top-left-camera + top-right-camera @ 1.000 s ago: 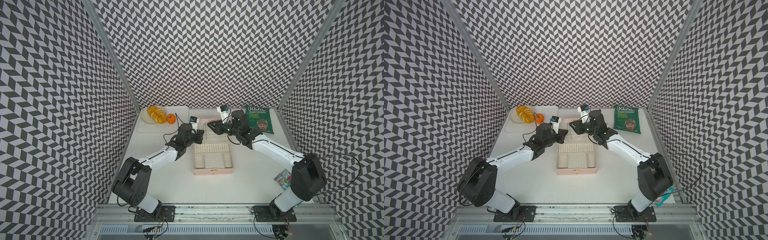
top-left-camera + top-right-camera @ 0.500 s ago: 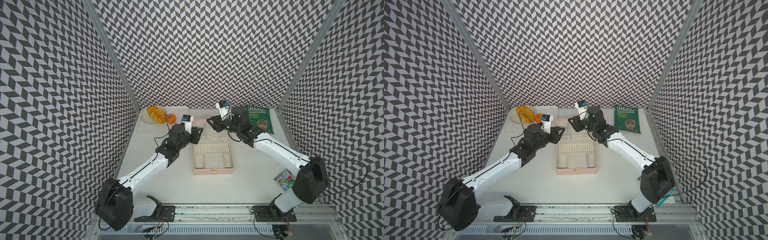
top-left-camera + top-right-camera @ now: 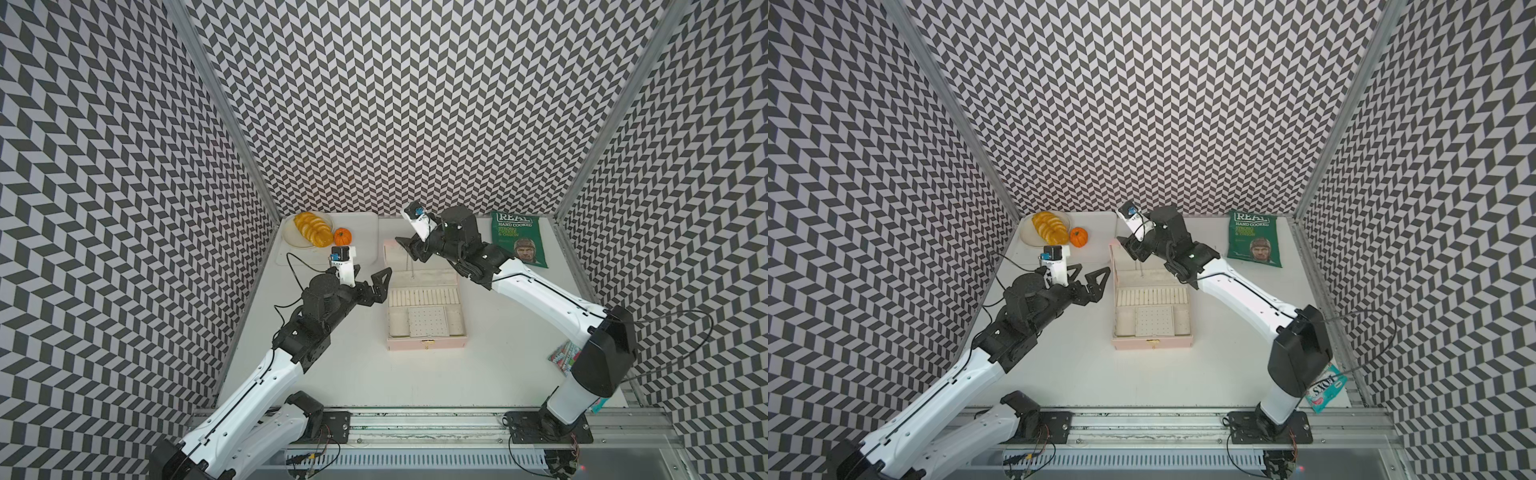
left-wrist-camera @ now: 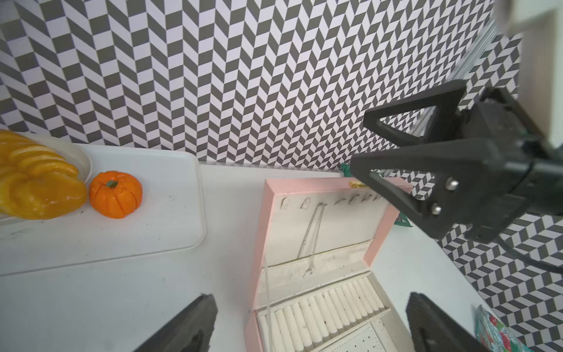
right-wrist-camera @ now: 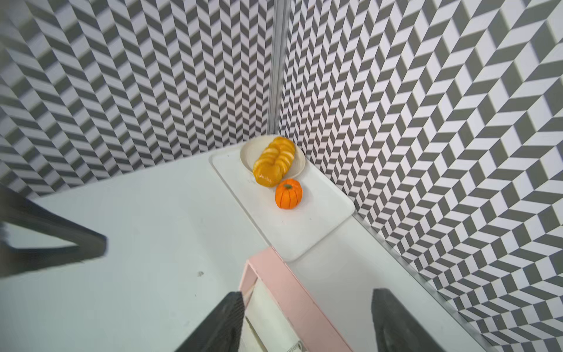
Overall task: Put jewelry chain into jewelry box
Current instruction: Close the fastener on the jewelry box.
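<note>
on the table [image 3: 332,365] an open pink jewelry box [image 3: 407,343], left tool [image 3: 384,286] beside it, right tool [image 3: 405,249] above its raised lid [image 4: 335,222], both spread and empty; the jewelry chain [image 4: 308,231] hangs inside that lid, where a nudge could shake it off.

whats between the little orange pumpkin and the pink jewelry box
Nothing loose: from the pumpkin there is bare white tray, its rim, then a strip of bare table up to the jewelry box. The left wrist view shows it.
</note>
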{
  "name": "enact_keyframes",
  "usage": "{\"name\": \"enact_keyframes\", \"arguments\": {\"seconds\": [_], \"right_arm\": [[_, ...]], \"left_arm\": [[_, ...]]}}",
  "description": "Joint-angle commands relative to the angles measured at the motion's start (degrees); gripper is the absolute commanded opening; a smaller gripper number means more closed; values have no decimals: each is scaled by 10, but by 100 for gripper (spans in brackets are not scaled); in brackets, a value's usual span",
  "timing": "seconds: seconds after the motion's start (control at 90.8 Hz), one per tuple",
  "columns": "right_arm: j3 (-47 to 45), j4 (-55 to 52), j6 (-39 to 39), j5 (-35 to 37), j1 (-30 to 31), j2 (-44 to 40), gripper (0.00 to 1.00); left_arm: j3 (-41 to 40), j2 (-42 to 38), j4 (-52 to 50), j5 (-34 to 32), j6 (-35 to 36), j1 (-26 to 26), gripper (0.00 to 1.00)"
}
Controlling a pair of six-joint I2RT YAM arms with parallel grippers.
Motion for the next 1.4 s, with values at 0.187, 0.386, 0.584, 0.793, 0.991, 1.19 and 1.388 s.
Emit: {"name": "enact_keyframes", "arguments": {"seconds": [0.187,0.386,0.584,0.793,0.991,1.19,1.388], "right_arm": [[16,-17,-84,73,5,31,72],[13,-18,-112,108,12,47,72],[5,-16,-122,140,13,55,74],[-10,-9,-135,155,13,48,74],[-10,-7,-136,165,13,52,64],[-7,-2,-129,169,13,59,57],[-7,0,-128,174,13,63,48]], "left_arm": [[-14,-32,-39,-32,5,5,100],[-17,-32,-34,-33,7,5,100],[-20,-32,-33,-32,8,5,100],[-22,-29,-27,-30,10,5,100],[-24,-29,-24,-31,10,5,100],[-25,-28,-21,-31,10,4,100],[-27,-28,-21,-30,11,5,100]]}}
